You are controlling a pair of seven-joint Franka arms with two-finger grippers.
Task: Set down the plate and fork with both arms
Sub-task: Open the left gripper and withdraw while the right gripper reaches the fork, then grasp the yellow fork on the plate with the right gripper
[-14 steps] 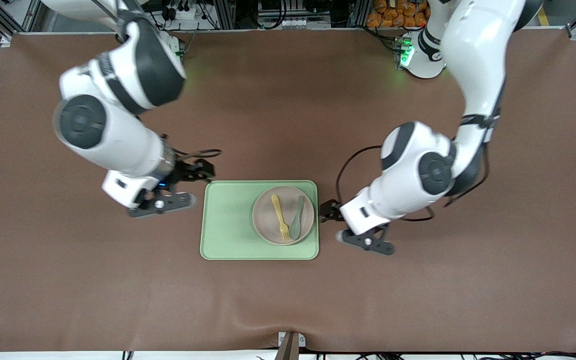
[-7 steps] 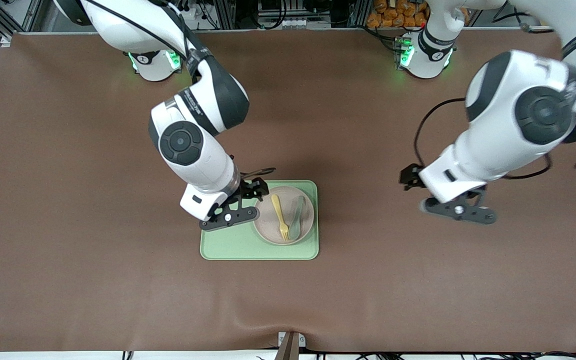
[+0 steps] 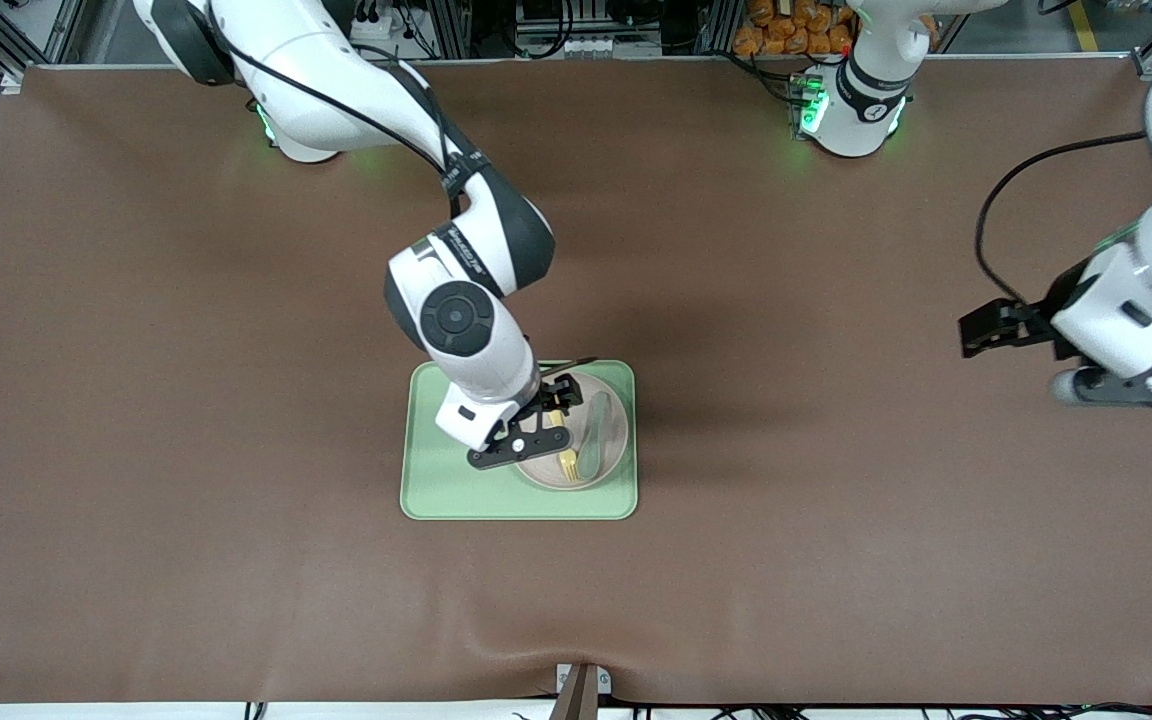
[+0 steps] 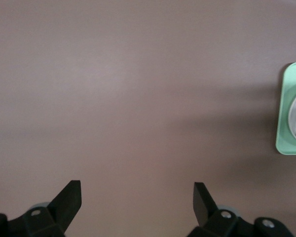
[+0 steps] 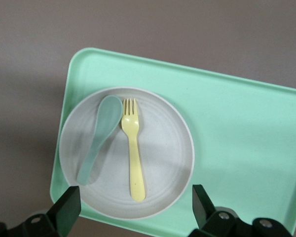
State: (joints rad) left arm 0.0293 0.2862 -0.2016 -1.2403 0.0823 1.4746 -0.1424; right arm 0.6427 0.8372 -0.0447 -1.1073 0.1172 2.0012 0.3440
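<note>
Right gripper (image 3: 546,425) hung over the plate (image 3: 608,452) at frame centre, fingers (image 5: 66,210) spread wide, fork (image 5: 132,153) and spoon (image 5: 97,136) lay on it inside the tray (image 3: 446,480), left gripper (image 3: 1021,350) waited at the right edge over bare bench (image 3: 186,420), fingers (image 4: 69,197) parted.

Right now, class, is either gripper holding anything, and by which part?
Nothing is held. The right gripper hangs open over the fork on the plate; the left gripper is open over bare table.

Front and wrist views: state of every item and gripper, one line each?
plate: on the tray, holding the fork and spoon.
fork: flat on the plate, ungripped.
spoon: flat on the plate beside the fork.
tray: flat on the table.
right gripper: open, over the plate.
left gripper: open, empty, over bare table at the left arm's end.
</note>
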